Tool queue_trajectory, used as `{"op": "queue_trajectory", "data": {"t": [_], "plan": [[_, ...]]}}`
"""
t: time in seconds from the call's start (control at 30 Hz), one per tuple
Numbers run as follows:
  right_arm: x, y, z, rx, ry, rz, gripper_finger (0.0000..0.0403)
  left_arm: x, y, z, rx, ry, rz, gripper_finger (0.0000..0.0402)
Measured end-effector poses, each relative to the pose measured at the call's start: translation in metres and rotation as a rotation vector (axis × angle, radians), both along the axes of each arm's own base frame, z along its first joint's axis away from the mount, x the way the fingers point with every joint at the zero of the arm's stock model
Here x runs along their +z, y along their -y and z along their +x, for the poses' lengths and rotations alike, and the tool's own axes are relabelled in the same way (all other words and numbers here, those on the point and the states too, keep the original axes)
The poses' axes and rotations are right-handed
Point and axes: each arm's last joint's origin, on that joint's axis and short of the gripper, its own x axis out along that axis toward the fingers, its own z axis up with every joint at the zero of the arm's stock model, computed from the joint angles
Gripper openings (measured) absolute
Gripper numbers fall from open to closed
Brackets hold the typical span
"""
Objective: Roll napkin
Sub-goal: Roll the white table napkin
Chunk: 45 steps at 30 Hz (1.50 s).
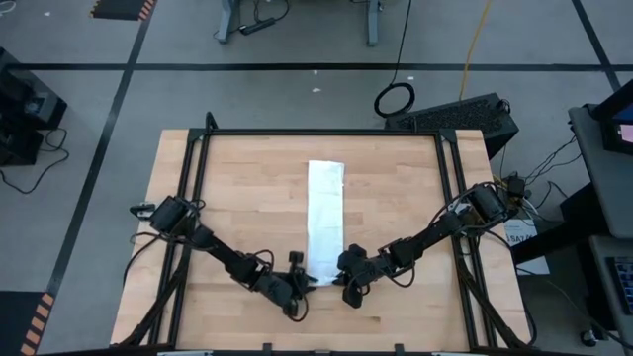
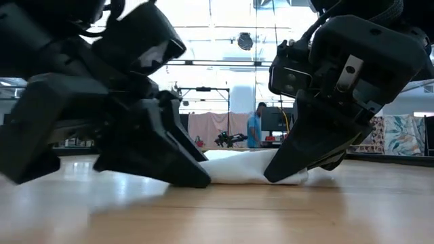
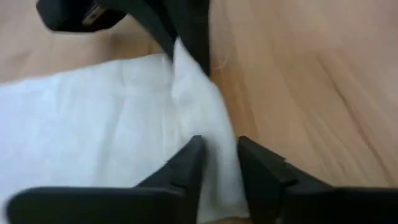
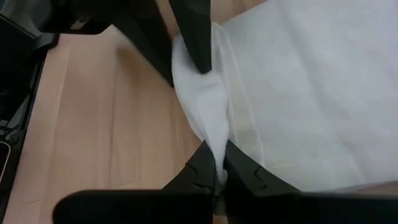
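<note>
Left gripper (image 1: 309,284) and right gripper (image 1: 338,280) each pinch one near corner of the napkin (image 1: 324,218). Napkin lies as a long strip at mid-table, running far to near. Table (image 1: 237,198) is pale wood in a black frame. Beyond, a person (image 2: 255,126) stands among benches.

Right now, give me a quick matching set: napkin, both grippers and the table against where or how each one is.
Things:
1. napkin
2. left gripper
3. right gripper
4. table

States:
A. bare wood under everything
B. shut on the napkin's near end, right corner
C. long white strip, near end bunched up
D. fingers around the near end's left corner, gap showing

Pairs: 1-C, 2-D, 3-B, 4-A
</note>
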Motion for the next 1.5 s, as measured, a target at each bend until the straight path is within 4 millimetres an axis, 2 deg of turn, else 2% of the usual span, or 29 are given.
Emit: {"op": "queue_trajectory", "data": {"t": [0.1, 0.2, 0.3, 0.5, 0.63, 0.8, 0.93, 1.2, 1.37, 1.5], "plan": [[0.003, -0.001, 0.001, 0.025, 0.016, -0.005, 0.0011, 0.0, -0.007, 0.003, 0.034, -0.022, -0.052, 0.0053], [0.01, -0.004, -0.002, 0.086, 0.035, -0.054, 0.004, 0.001, -0.013, 0.006, 0.071, -0.028, -0.102, 0.0013], [0.021, -0.004, -0.008, 0.167, 0.038, -0.135, 0.0086, 0.003, -0.017, 0.007, 0.101, -0.032, -0.166, 0.0013], [0.05, -0.01, -0.034, 0.19, 0.005, -0.331, 0.0196, 0.009, -0.023, 0.009, 0.129, -0.057, -0.279, 0.0008], [0.067, -0.03, -0.049, 0.264, 0.117, -0.481, 0.0244, 0.01, -0.026, 0.012, 0.158, -0.085, -0.436, 0.0007], [0.061, -0.059, -0.057, 0.371, 0.228, -0.567, 0.0244, 0.012, -0.026, 0.014, 0.196, -0.14, -0.67, 0.0007], [0.048, -0.07, -0.054, 0.324, 0.288, -0.574, 0.0226, 0.017, -0.026, 0.019, 0.182, -0.122, -0.798, 0.0008], [0.03, -0.078, -0.039, 0.347, 0.263, -0.631, 0.0197, 0.02, -0.036, 0.024, 0.199, -0.152, -0.919, 0.0008], [0.02, -0.075, -0.028, 0.268, 0.204, -0.757, 0.0194, 0.019, -0.042, 0.024, 0.213, -0.172, -0.958, 0.0008], [0.018, -0.073, -0.022, 0.283, 0.165, -0.799, 0.0194, 0.016, -0.047, 0.022, 0.258, -0.185, -0.99, 0.0008]]}}
